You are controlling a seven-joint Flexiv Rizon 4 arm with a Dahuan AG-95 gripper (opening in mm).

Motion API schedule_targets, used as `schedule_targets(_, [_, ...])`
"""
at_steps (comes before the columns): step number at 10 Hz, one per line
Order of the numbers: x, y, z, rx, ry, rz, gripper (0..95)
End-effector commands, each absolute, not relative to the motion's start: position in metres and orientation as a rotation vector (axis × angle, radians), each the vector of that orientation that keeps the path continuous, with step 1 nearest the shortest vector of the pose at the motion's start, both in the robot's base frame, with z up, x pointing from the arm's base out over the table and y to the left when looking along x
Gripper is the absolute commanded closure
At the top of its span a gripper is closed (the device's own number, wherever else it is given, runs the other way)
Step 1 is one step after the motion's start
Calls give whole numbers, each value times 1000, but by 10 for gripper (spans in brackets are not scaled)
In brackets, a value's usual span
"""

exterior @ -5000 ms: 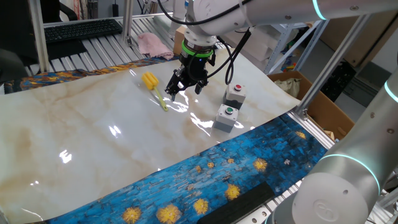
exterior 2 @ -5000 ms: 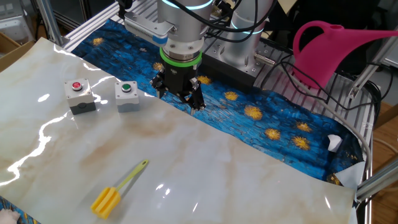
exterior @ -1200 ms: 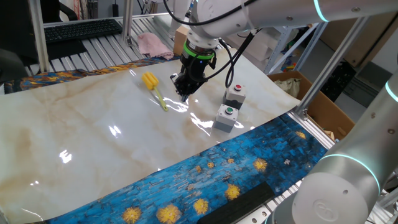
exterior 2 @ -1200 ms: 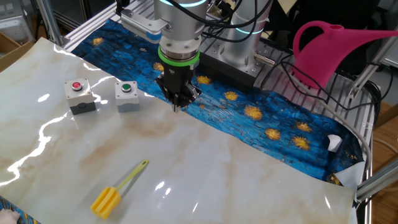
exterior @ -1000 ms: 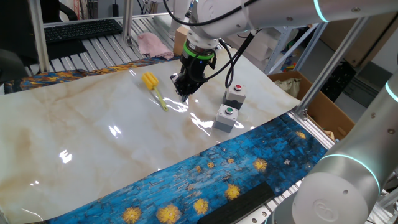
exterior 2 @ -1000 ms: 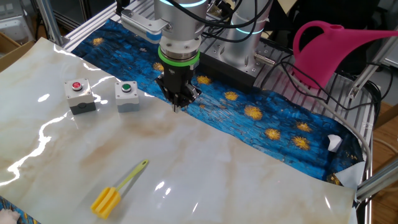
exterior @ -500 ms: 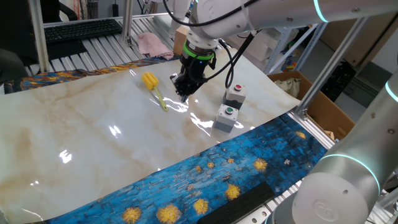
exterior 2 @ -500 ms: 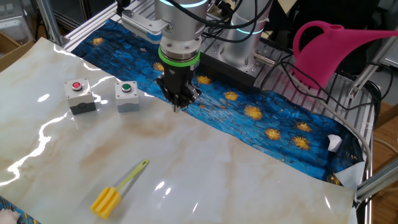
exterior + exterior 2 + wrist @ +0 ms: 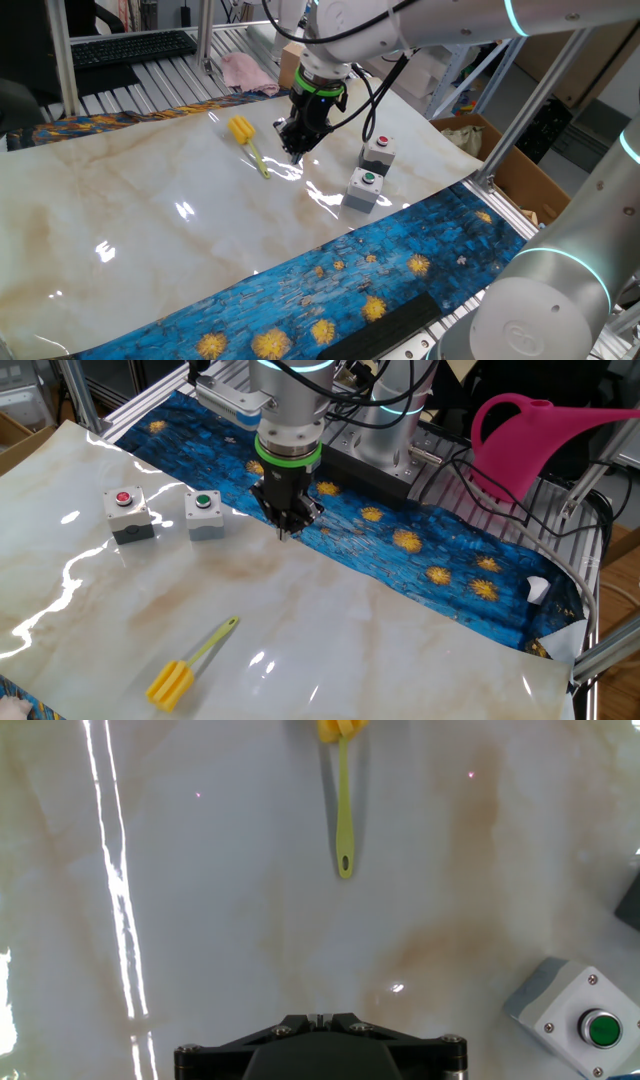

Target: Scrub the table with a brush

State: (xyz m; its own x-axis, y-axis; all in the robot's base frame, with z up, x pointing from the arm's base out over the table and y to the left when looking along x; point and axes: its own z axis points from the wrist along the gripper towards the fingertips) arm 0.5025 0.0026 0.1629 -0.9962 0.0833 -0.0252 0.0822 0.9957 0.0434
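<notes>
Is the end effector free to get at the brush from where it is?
Probably yes. The brush lies alone on the table, with bare marble between it and the shut end effector, which must open first.

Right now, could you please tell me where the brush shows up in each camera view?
One fixed view: brush upper centre, left of the gripper.
The other fixed view: brush bottom left.
Hand view: brush top centre, head cut off.
Shared landmark: green-button box.

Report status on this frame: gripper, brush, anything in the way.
Two-finger gripper shut, empty, above the marble tabletop. Small yellow brush lying flat, untouched. Grey button boxes off to the side, path clear.
</notes>
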Motion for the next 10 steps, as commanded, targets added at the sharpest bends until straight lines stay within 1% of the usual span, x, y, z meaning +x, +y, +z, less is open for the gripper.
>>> schedule_targets(1, [504,3,161,136,3106,65,950])
schedule_targets(10, [549,7,119,169,3112,73,950])
